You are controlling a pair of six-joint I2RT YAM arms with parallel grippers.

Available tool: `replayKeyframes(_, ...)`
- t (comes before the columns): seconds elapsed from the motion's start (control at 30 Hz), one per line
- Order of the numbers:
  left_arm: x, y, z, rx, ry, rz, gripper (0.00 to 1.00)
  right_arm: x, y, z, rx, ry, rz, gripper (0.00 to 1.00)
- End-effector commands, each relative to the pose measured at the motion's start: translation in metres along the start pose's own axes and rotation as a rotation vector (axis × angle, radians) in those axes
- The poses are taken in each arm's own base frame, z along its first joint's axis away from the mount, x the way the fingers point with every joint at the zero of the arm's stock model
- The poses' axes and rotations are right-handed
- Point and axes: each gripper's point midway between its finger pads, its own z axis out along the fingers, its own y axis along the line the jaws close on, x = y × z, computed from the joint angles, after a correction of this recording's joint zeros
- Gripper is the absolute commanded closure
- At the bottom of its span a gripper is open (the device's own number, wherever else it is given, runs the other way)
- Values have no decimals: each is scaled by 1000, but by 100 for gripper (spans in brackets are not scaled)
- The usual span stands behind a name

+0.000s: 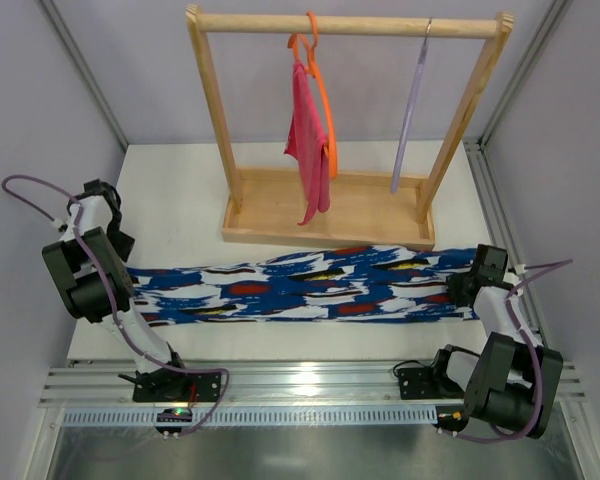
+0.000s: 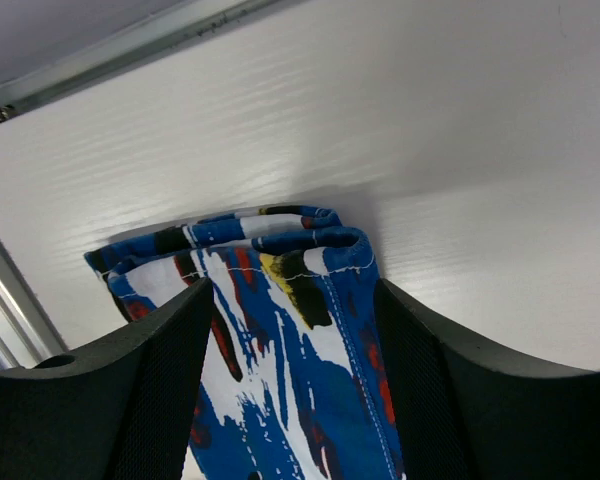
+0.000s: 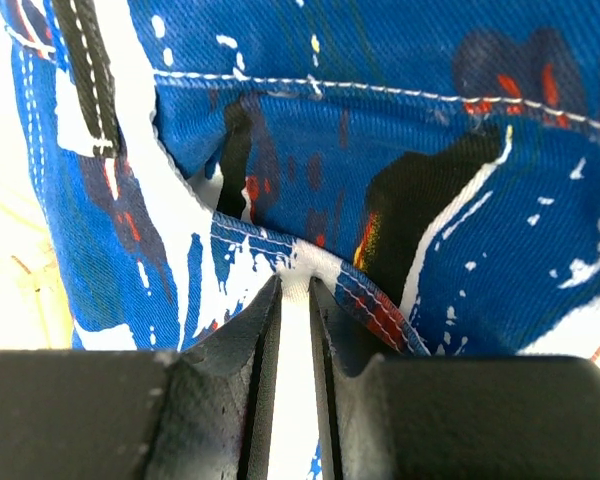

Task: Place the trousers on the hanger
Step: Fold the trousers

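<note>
The trousers (image 1: pixel 310 285), printed blue, white, red and black, lie stretched out flat across the table in front of the rack. The lilac hanger (image 1: pixel 408 120) hangs by its metal hook from the right part of the rack's top bar. My left gripper (image 1: pixel 120 250) is at the trousers' left end. In the left wrist view its jaws (image 2: pixel 292 300) stand wide apart on either side of the folded cloth end (image 2: pixel 280 330). My right gripper (image 1: pixel 468 288) is at the right end. In the right wrist view it (image 3: pixel 295 290) is shut on a hem of the trousers (image 3: pixel 380 130).
A wooden clothes rack (image 1: pixel 350 25) with a tray-like base (image 1: pixel 330 215) stands at the back of the table. An orange hanger with a pink cloth (image 1: pixel 310 130) hangs left of the lilac one. A metal rail (image 1: pixel 310 385) runs along the near edge.
</note>
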Motion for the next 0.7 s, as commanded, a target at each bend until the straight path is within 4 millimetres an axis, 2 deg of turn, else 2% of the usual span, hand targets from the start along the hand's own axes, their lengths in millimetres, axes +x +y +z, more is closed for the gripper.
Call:
replayKeyframes(0.0,9,-16,10,42,49,-6,34,-14,-38,6,130,-101,-40,79)
replayKeyframes(0.2,17,-21,25,43,70,21,34,-16,-37,4,112,-118,-43,79)
replayKeyframes(0.3,22,-22,32,29,89,42,37,-17,-36,3,104,-125,-42,79)
replayKeyframes(0.33,25,-23,35,27,97,50,49,-17,-37,3,107,-127,-43,79)
replayKeyframes(0.4,25,-24,36,31,93,56,64,-17,-40,2,115,-132,-45,79)
replayKeyframes(0.43,24,-23,37,27,91,60,82,-18,-40,2,117,-136,-48,79)
replayKeyframes(0.53,19,-18,39,-4,72,77,99,-20,-44,3,134,-149,-49,79)
replayKeyframes(0.67,7,-21,44,-33,42,105,99,-28,-63,3,233,-197,-46,80)
